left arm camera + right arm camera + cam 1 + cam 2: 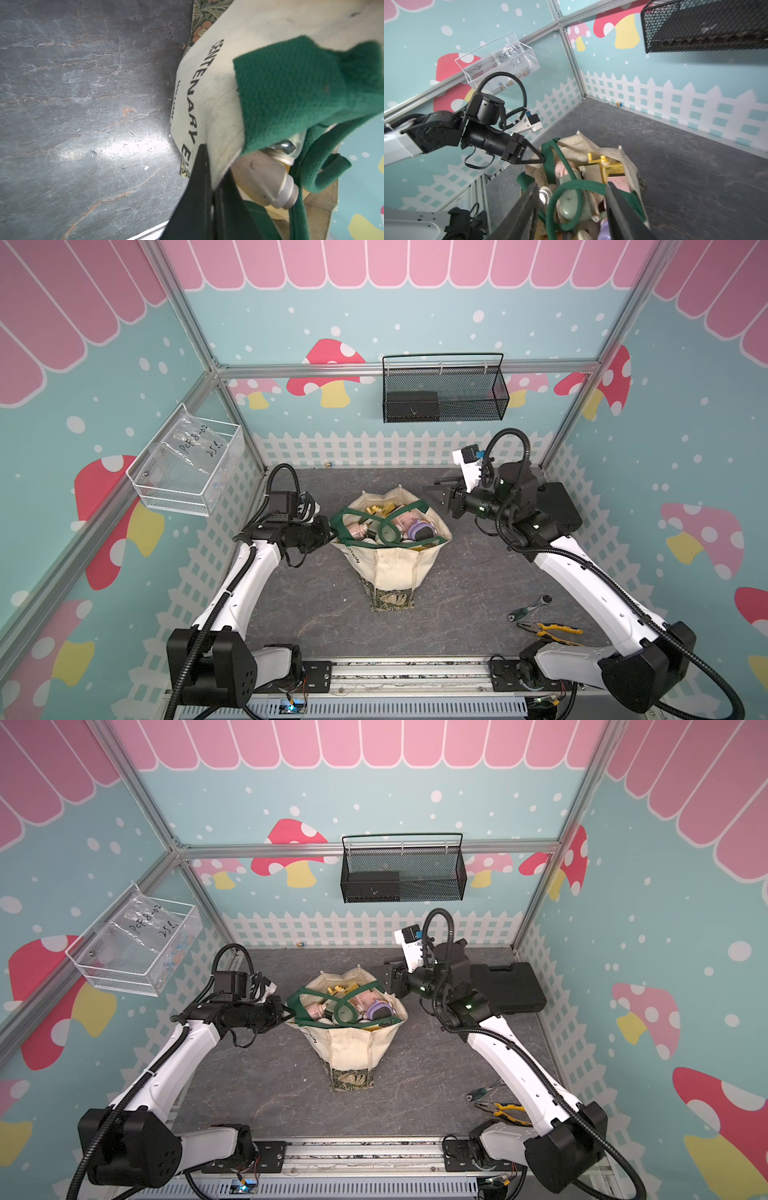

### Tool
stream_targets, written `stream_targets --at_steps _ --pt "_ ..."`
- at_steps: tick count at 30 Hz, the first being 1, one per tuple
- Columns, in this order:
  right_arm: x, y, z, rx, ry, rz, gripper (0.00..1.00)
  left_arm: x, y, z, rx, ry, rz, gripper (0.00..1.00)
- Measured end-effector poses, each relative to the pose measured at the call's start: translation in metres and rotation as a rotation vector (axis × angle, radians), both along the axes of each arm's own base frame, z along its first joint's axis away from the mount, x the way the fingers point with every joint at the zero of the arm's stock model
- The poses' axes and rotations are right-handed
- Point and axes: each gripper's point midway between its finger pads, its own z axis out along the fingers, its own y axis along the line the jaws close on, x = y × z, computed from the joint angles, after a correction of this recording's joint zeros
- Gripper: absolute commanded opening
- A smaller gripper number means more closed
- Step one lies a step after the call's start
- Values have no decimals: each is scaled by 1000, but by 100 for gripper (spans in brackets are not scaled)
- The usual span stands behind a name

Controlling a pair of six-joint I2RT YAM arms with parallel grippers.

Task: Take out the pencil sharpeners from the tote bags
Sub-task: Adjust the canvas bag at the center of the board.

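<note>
Dark grey slate-look desk (316, 605). Cream tote bag (395, 568) sits mid-desk, mouth open. At right front, well apart from the bag: yellow-handled pliers (548, 630), with a small ratchet-like tool (532, 608) just beside them. Black case (511, 986) lies flat at right rear. Tiny brass bit (328, 465) at back edge.

The left arm (232, 585) reaches forward and inward, and its wrist slants downward. The left claw (332, 526) (212, 166) is closed on the rim of the tote bag (395, 568), and the cream cloth is pinched between its two black fingers. The right arm (582, 576) comes from the opposite side, bent at the elbow, with its wrist pointing inward. The right claw (430, 485) (571, 187) hangs above the bag's edge on its own side, its fingers apart and holding nothing.
</note>
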Motion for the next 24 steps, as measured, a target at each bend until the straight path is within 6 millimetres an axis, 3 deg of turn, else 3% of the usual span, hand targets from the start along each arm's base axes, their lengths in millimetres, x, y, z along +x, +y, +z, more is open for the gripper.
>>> stream_targets --at_steps 4,8,24 --pt "12 29 -50 -50 168 -2 52 -1 -1 0 -3 -9 -2 0" --pt "18 40 -96 -109 301 -41 53 -2 -1 1 -3 -16 -3 0" --pt "19 77 -143 -88 459 -39 58 -5 -1 2 -3 -30 -3 0"
